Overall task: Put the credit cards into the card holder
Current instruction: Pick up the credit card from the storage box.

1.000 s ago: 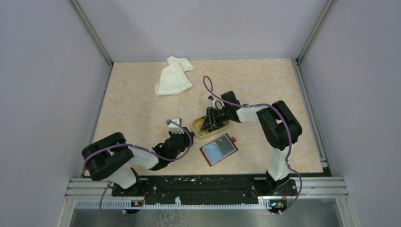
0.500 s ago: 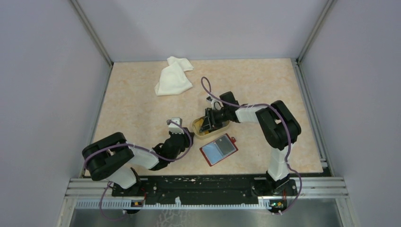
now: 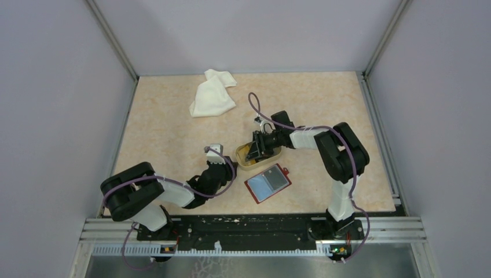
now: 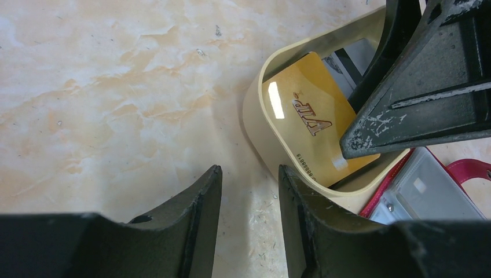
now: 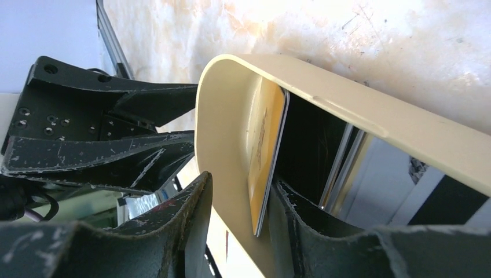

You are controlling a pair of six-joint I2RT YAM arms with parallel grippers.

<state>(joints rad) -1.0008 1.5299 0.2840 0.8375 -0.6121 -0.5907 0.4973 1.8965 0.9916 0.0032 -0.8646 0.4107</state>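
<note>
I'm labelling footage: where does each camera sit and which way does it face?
Top external: above and behind, looking down at the table; both arms show.
Left wrist: low, facing the dish and yellow card; left gripper below.
Right wrist: at the dish's rim, looking in; right gripper frames the card.
Shared: both wrist views show that card.

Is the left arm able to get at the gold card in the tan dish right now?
Probably not: the left gripper sits open just outside the dish, whose wall shields the gold card, and the right gripper is crowding in over that card.
</note>
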